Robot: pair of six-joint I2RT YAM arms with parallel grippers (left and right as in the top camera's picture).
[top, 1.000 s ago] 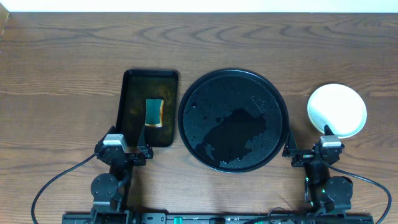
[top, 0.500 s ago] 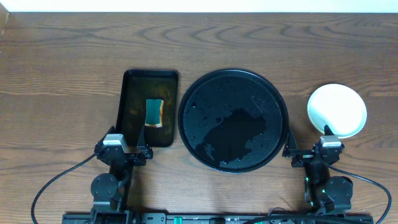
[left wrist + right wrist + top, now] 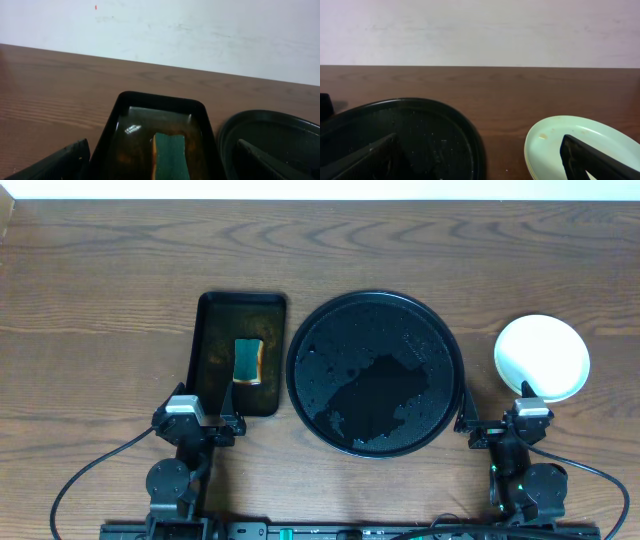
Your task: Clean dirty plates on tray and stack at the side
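The large round black tray (image 3: 374, 372) lies mid-table, wet and with no plate on it; it also shows in the right wrist view (image 3: 420, 135) and the left wrist view (image 3: 270, 135). The plates (image 3: 542, 357) sit stacked to the right of the tray, a pale mint-white one on top; in the right wrist view the stack (image 3: 555, 145) shows a pale edge beneath. My left gripper (image 3: 198, 425) is open at the near edge, its fingers (image 3: 160, 165) wide apart. My right gripper (image 3: 505, 425) is open near the stack, its fingers (image 3: 480, 160) wide apart and empty.
A smaller black rectangular tray (image 3: 215, 330) holding brownish water and a green-and-yellow sponge (image 3: 248, 361) sits left of the round tray; the left wrist view shows the sponge (image 3: 170, 157) too. Bare wooden table surrounds everything.
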